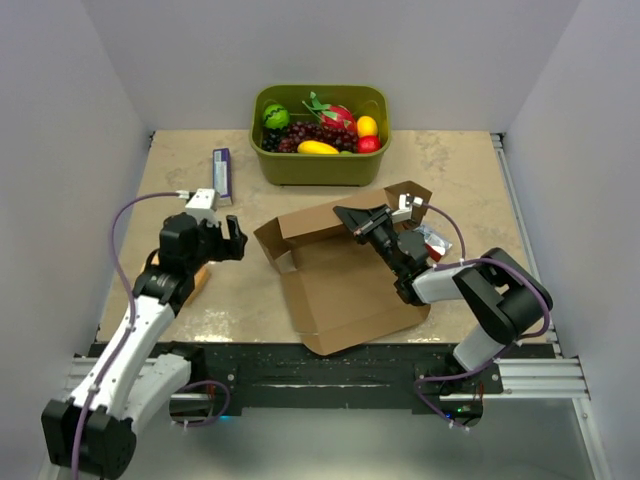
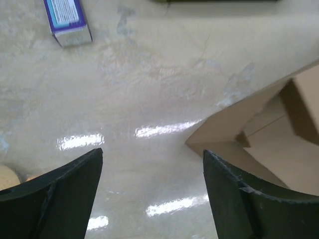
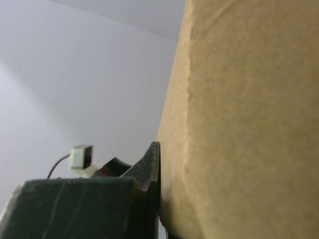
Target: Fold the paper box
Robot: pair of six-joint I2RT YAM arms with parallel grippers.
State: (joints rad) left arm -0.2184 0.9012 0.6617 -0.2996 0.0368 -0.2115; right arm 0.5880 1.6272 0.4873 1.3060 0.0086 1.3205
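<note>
The paper box point(image 1: 340, 285) is a brown cardboard sheet lying mid-table, with its back and left flaps partly raised. My right gripper point(image 1: 354, 219) is shut on the raised back flap near its middle. In the right wrist view the cardboard point(image 3: 239, 124) fills the right side, one finger point(image 3: 149, 172) lies flat against it, and the other finger is hidden behind it. My left gripper point(image 1: 237, 240) is open and empty, just left of the box's left corner. In the left wrist view it point(image 2: 152, 154) hangs over bare table, with the box corner point(image 2: 269, 134) to the right.
An olive-green tub point(image 1: 320, 168) of fruit stands behind the box. A small purple-and-white carton point(image 1: 222, 172) lies at the back left and shows in the left wrist view point(image 2: 67, 17). A tan object point(image 1: 197, 279) lies under the left arm. A red-and-white packet point(image 1: 435, 243) lies by the right arm.
</note>
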